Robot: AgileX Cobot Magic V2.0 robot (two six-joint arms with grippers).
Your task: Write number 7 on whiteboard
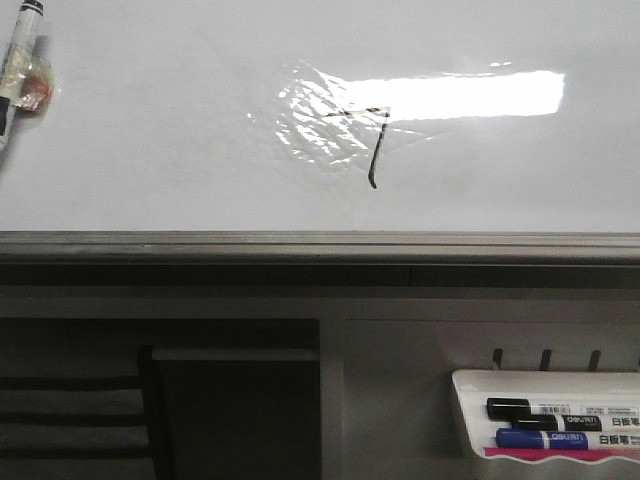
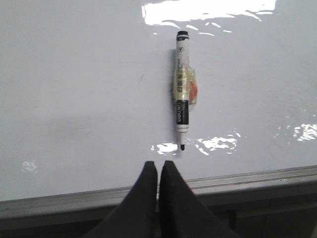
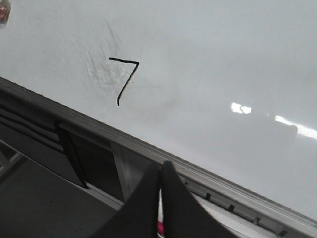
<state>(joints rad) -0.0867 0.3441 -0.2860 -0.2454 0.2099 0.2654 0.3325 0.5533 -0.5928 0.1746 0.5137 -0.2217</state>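
The whiteboard point(image 1: 150, 150) fills the upper front view, with its dark grey lower rail point(image 1: 300, 245) below. The number 7 point(image 1: 379, 145) is drawn in thin black strokes near the board's middle, beside a bright glare patch. It also shows in the right wrist view point(image 3: 127, 83). A black-and-white marker point(image 2: 181, 89), wrapped in tape, lies against the board; in the front view the marker point(image 1: 18, 60) is at the far left. My left gripper point(image 2: 158, 166) is shut and empty, just short of the marker's tip. My right gripper point(image 3: 161, 168) is shut and empty over the rail, well away from the 7. Neither gripper shows in the front view.
A small white marker tray point(image 1: 545, 378) hangs below the rail at the right, holding two black markers point(image 1: 540, 410) and a blue marker point(image 1: 545, 438). Dark shelving point(image 1: 230, 400) sits under the board at the left.
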